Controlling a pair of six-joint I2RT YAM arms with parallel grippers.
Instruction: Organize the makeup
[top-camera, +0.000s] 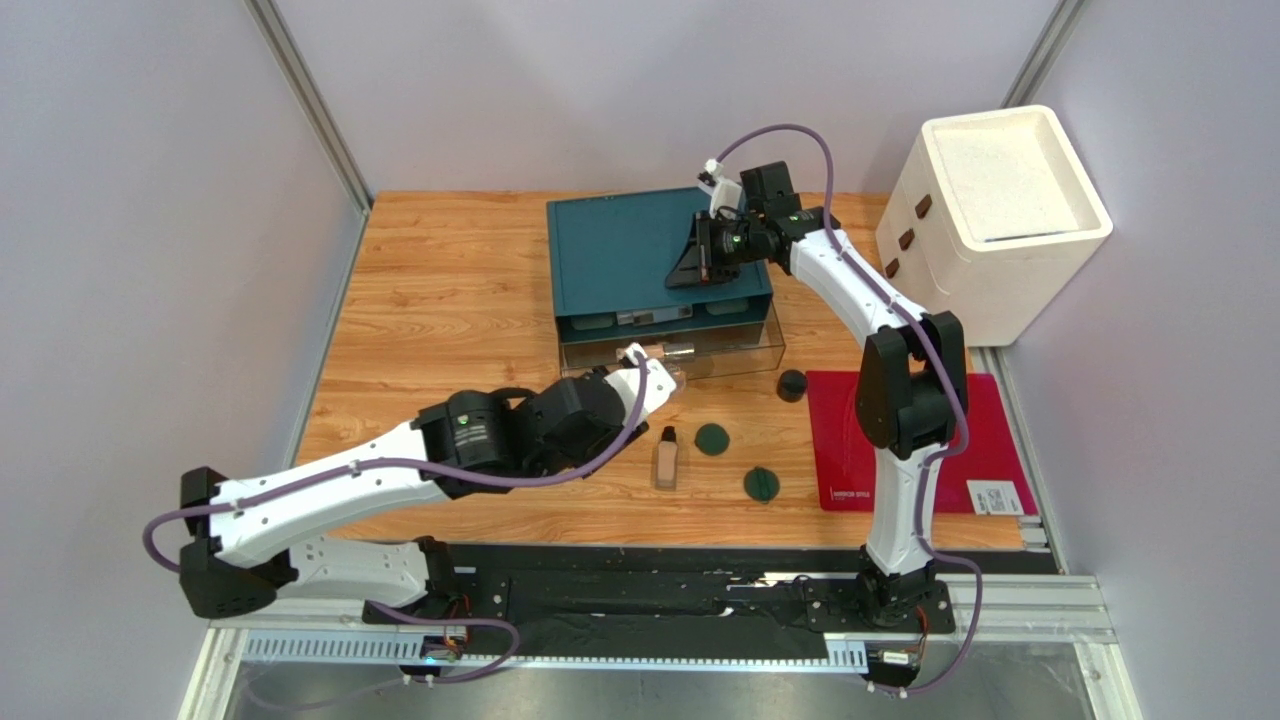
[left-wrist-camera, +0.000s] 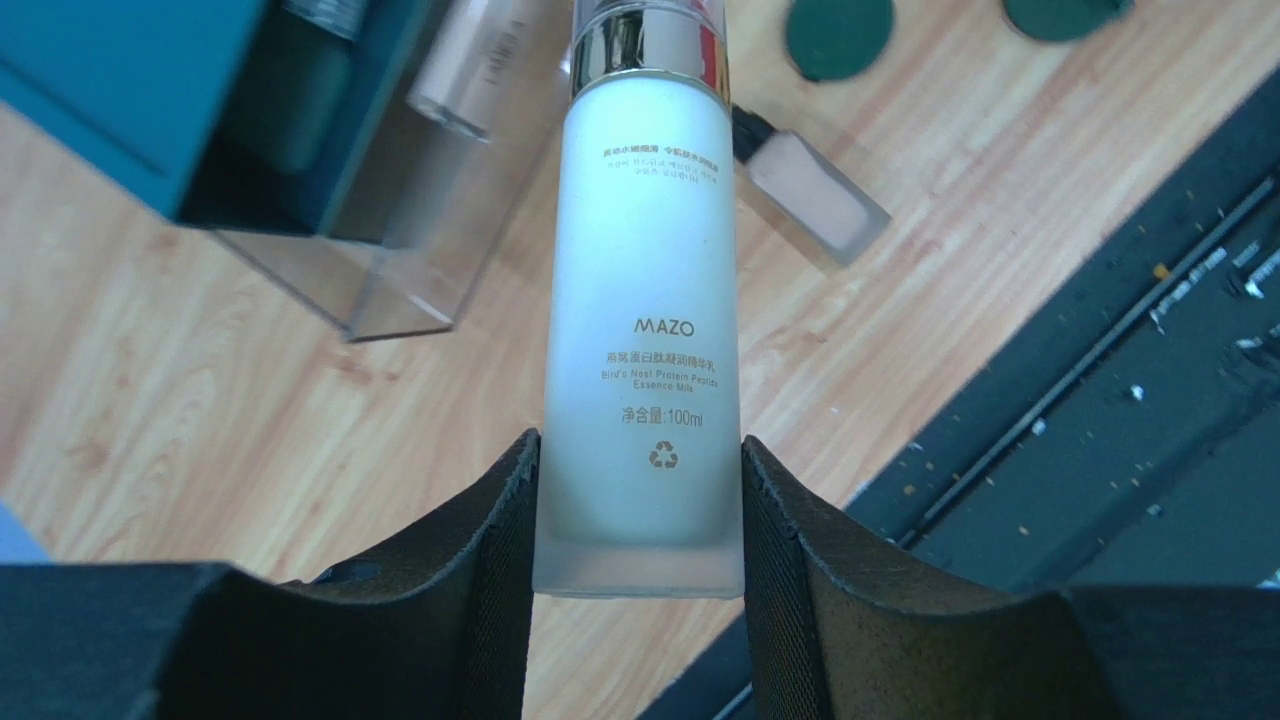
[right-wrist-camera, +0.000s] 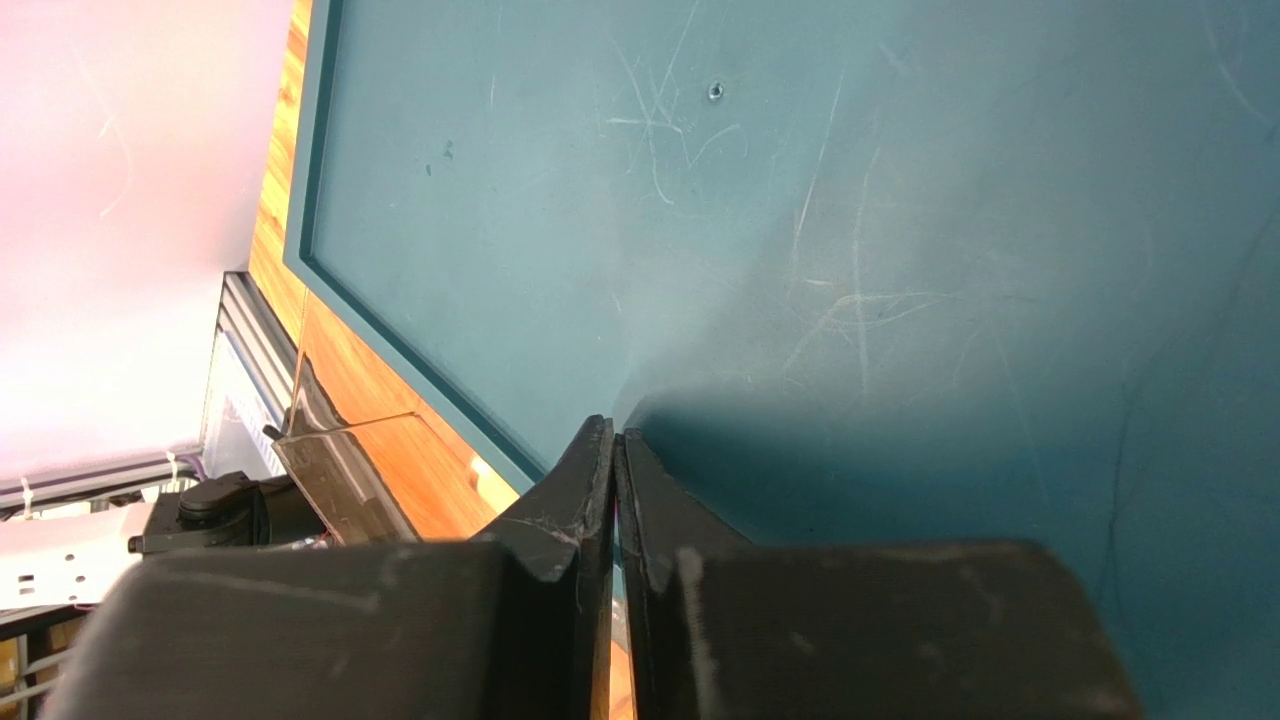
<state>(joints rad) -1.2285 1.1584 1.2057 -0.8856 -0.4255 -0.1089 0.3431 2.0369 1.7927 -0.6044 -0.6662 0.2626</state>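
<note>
Wooden table (top-camera: 451, 300), grey partition walls round it. L gripper (left-wrist-camera: 637, 458) is clamped on the cream bottle (left-wrist-camera: 639, 300) at its base end, prob. so the cap end is free to go in first. Bottle hangs just in front of the pulled-out clear drawer (top-camera: 721, 357) of the teal box (top-camera: 646, 240). Its long axis runs straight out from the jaws, metallic cap leading twd the drawer mouth. R gripper (right-wrist-camera: 616, 450) has jaws together, tips down on the box top, touching afaict. I reckon that's to steady the box. Beige tube (top-camera: 666, 458) + green discs (top-camera: 711, 440) lie loose on the wood nearby.
</note>
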